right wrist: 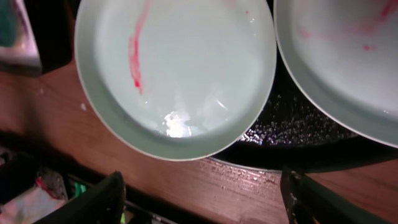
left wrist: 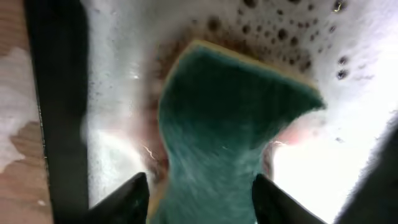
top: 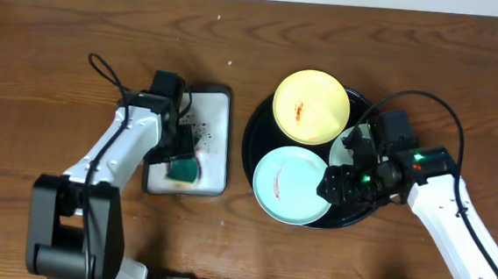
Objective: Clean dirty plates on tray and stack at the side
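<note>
Left claw (left wrist: 202, 198) is half open around the teal sponge (left wrist: 230, 112) over the small soapy tray (top: 220, 111), toward the desk (top: 43, 72)'s left edge. Right claw (right wrist: 199, 199) is spread wide and empty above the near mint plate (top: 286, 182). That one, the yellow plate (top: 311, 107) and the other mint plate (top: 347, 142) all sit sauce-streaked on the black tray (top: 258, 131), closer to the right edge.
</note>
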You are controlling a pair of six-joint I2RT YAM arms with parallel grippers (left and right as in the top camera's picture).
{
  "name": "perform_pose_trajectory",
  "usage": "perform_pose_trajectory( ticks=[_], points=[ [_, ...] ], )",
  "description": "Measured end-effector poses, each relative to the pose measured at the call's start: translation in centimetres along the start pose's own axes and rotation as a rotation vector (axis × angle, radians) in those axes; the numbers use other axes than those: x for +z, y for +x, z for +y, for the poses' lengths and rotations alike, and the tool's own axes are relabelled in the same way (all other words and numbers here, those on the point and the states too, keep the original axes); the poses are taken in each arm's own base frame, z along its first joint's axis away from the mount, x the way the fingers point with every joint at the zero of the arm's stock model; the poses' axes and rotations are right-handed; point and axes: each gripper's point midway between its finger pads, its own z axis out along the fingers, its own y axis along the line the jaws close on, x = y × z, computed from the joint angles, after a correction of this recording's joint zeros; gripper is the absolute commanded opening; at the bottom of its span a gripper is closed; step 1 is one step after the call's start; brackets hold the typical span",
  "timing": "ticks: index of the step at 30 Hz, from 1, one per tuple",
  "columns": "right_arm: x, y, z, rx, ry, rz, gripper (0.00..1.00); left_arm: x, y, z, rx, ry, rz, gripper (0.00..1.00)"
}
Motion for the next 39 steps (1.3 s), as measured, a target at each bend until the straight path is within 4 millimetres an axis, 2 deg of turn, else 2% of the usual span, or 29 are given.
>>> perform_pose_trajectory(
  ticks=[3, 4, 5, 7, 9, 13, 17, 19, 24, 26, 28, 30, 34, 36, 39],
  points=[
    [0.2, -0.4, -0.1, -0.003, 0.004, -0.016, 0.79, 0.2, -0.9, -0.3, 0.0, 0.016, -0.041, 0.56],
    [0.1, -0.5, -0.2, -0.004, 0.009, -0.022, 0.8, 0.6, -1.0, -0.4, 0.001, 0.02, -0.053, 0.53],
    [0.2, -0.5, -0.3, -0.003, 0.016, -0.023, 0.8, 1.1, -0.9, -0.3, -0.002, 0.021, -0.053, 0.4],
    [0.2, -0.5, -0.6, 0.003, 0.033, -0.026, 0.79, 2.3, -0.3, -0.1, -0.002, 0.016, -0.04, 0.08],
    [0.4, -0.6, -0.9, 0.01, 0.042, -0.03, 0.79, 2.8, -0.1, -0.1, 0.003, 0.017, -0.031, 0.08],
    [1.9, -0.2, -1.8, 0.028, 0.053, -0.036, 0.73, 2.7, 0.1, 0.0, 0.001, 0.013, -0.022, 0.07],
    [4.1, 0.1, -2.6, 0.045, 0.037, -0.056, 0.64, 1.6, 1.1, 0.4, -0.001, -0.009, 0.029, 0.07],
    [4.9, 0.2, -2.8, 0.053, 0.022, -0.065, 0.63, 0.5, 1.4, 0.5, -0.002, -0.014, 0.038, 0.07],
    [7.0, 0.1, -3.6, 0.065, 0.004, -0.122, 0.53, -3.5, 0.5, 0.1, 0.002, 0.023, -0.062, 0.07],
    [7.8, 0.1, -3.9, 0.077, -0.002, -0.142, 0.46, -5.0, 0.5, 0.0, 0.002, 0.036, -0.097, 0.08],
    [8.4, 0.0, -4.2, 0.09, -0.007, -0.157, 0.34, -6.1, 0.7, 0.1, 0.003, 0.044, -0.118, 0.07],
    [8.9, -0.6, -4.2, 0.093, -0.014, -0.178, 0.2, -6.8, 1.1, 0.2, 0.003, 0.047, -0.126, 0.07],
    [9.1, -2.8, -3.9, 0.093, -0.037, -0.255, 0.05, -7.8, 1.3, 0.0, 0.004, 0.071, -0.152, 0.08],
    [9.1, -3.7, -4.0, 0.112, -0.035, -0.29, 0.01, -8.2, 1.4, -0.3, 0.007, 0.096, -0.157, 0.07],
    [9.2, -4.6, -4.5, 0.166, -0.016, -0.324, 0.01, -8.4, 1.7, -0.9, 0.011, 0.132, -0.152, 0.07]
  ],
)
